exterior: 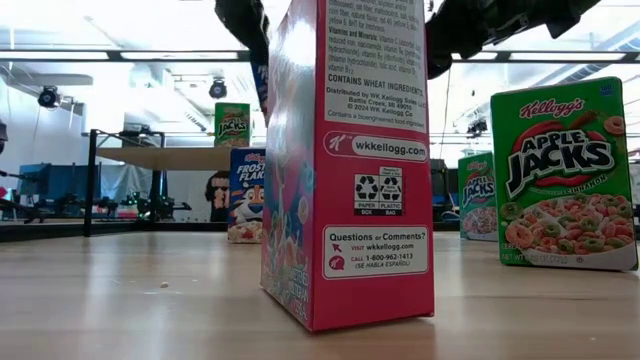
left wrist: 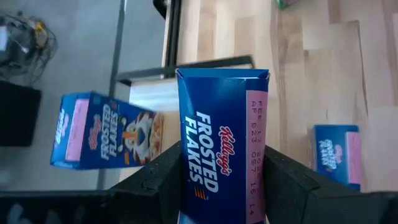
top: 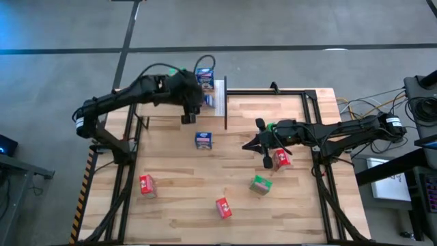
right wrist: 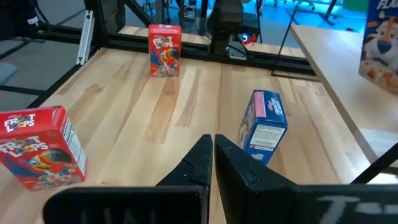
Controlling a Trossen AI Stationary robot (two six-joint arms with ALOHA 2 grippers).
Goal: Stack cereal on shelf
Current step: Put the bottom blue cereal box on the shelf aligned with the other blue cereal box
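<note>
My left gripper (left wrist: 224, 186) is at the table's far edge, beside the shelf (top: 220, 96), shut on a blue Frosted Flakes box (left wrist: 221, 137). A second blue box (left wrist: 106, 130) stands on the shelf panel just beyond it. A third blue box (top: 203, 140) stands on its base on the tabletop. Red boxes (top: 145, 184), (top: 223, 207), (top: 281, 158) and a green box (top: 260, 184) sit on the table. My right gripper (right wrist: 211, 149) is shut with nothing in it, hovering over the table's right half next to a red box. My left gripper pinches the blue box between its two fingers (left wrist: 158, 180), which lie on two opposite sides. The box's narrow top end faces the wrist camera. The box is lifted clear of the table.
Thin black uprights (top: 226, 109) and the table's black frame (top: 317, 102) stand around the shelf. In the low view a green box (exterior: 232, 125) sits on the shelf board (exterior: 160, 157). Bare wood lies between the scattered boxes at the table's middle.
</note>
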